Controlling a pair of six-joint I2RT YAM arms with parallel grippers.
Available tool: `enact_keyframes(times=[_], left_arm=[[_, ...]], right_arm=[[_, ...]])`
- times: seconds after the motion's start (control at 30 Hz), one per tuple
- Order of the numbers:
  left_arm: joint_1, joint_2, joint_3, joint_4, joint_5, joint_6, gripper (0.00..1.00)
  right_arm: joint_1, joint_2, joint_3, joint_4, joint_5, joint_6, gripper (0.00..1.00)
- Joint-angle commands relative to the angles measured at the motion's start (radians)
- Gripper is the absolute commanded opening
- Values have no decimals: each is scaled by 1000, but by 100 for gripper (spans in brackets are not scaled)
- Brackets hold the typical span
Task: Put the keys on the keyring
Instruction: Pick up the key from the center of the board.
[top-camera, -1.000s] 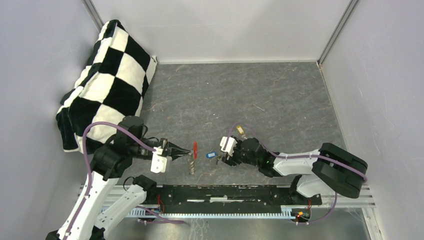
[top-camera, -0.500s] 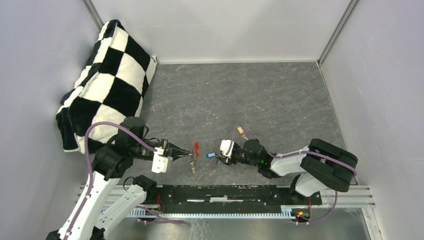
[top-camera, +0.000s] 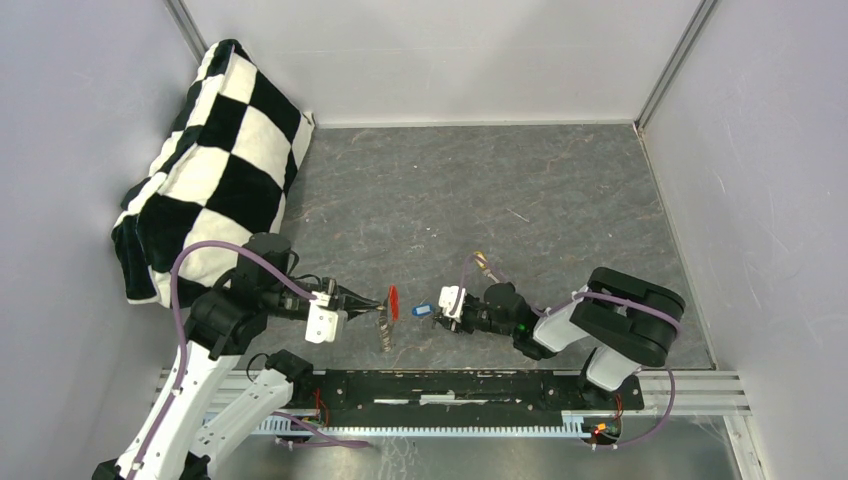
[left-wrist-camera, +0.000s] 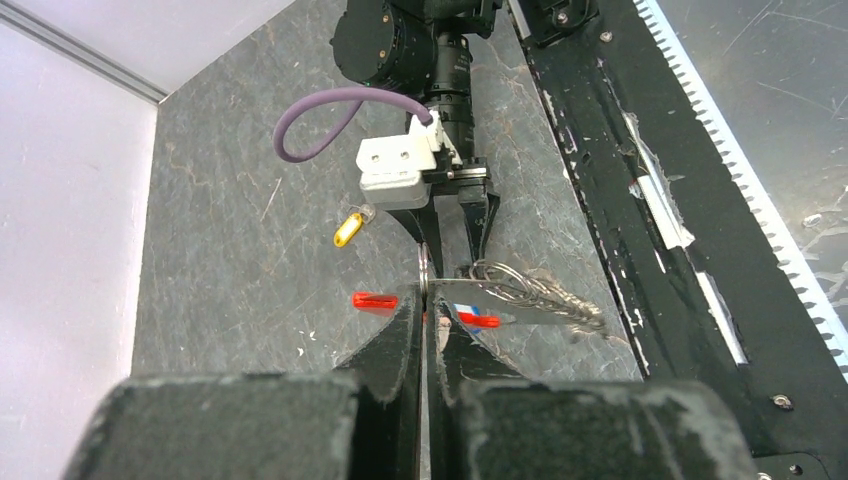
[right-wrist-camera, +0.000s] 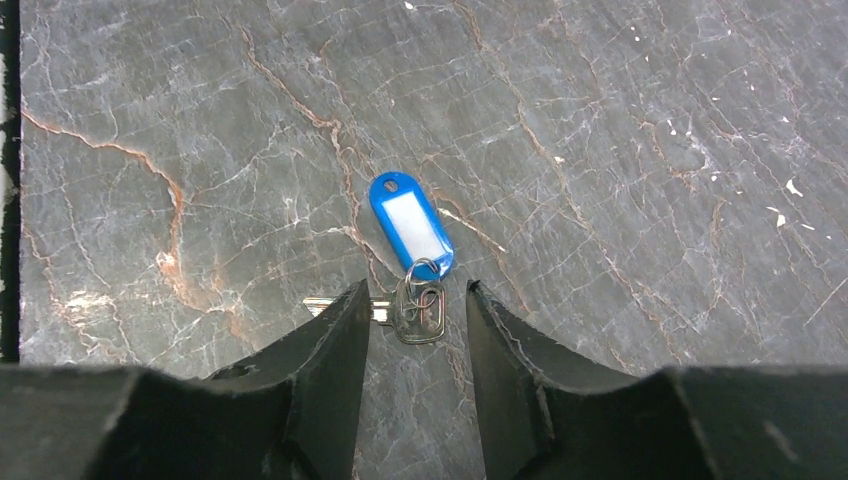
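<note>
The left pincer (top-camera: 372, 306) grips the small bright red round keyring (top-camera: 392, 300) over the grey marbled counter (top-camera: 450, 200). The right pincer (right-wrist-camera: 417, 292), jaws partly apart, straddles the blue-tagged slim grey metal key (right-wrist-camera: 420, 316) lying there.

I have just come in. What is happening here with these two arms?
Two robot arms are putting keys on a ring. The left jaws are shut on the red keyring, with a twisted grey metal chain dangling from it. The right jaws stand open low over the table, one on each side of the blue-tagged key, not gripping it yet. The yellow-capped key lies further back.
</note>
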Motion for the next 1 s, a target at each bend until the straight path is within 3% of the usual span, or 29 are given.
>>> enact_keyframes(times=[0.0,0.43,0.97], left_arm=[[-1,5,32,13,11,-56,2],[-1,-3,35,14,5,-54,2],[-2,-21,49,14,-6,-69,2]], right_arm=[[-13,28,27,93,10,-8,46],[-37,68,57,71,-30,15,40],[-46,89,47,54,-59,42,41]])
